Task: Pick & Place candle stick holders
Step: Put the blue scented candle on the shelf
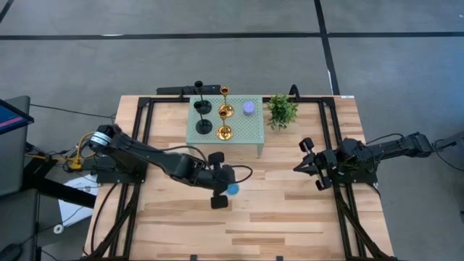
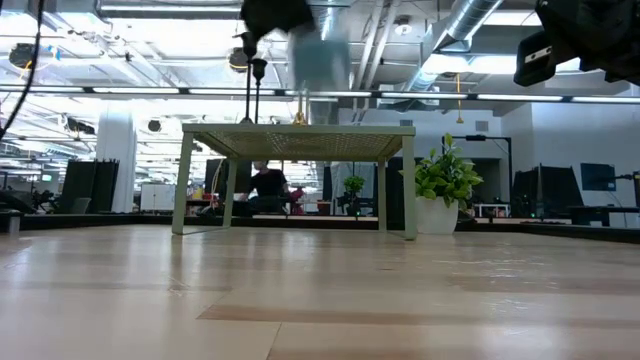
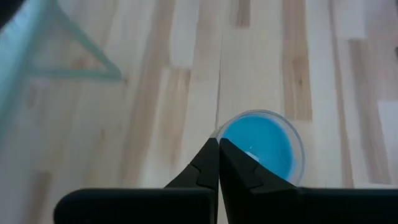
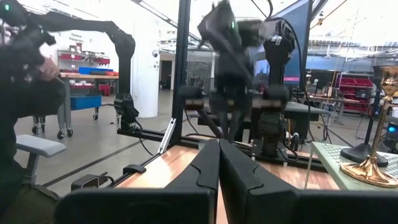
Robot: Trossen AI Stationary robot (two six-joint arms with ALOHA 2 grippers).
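Observation:
Two matte black candle stick holders (image 1: 204, 125) and two shiny gold ones (image 1: 225, 132) stand upright on their round bases on a small pale green perforated stand (image 1: 243, 130) at the far middle of the table. My left gripper (image 1: 229, 188) is in front of the stand, shut on a small clear cup with a blue bottom (image 3: 261, 146). My right gripper (image 1: 304, 164) is shut and empty, held above the table's right side. One gold holder (image 4: 373, 167) also shows in the right wrist view. My left gripper has its two shut fingertips on the rim of the blue-bottomed cup (image 3: 221, 135), at one side of it. The fingers point down from above. The cup hangs below the gripper (image 2: 320, 50), lifted clear of the table, its mouth up.
A small purple thing (image 1: 249, 107) sits on the stand beside the gold holders. A green potted plant (image 1: 281, 110) stands on the table right of the stand. Dark frame rails (image 1: 330, 138) run along the table's left and right sides. Bare wood (image 1: 275, 217) lies toward the near edge.

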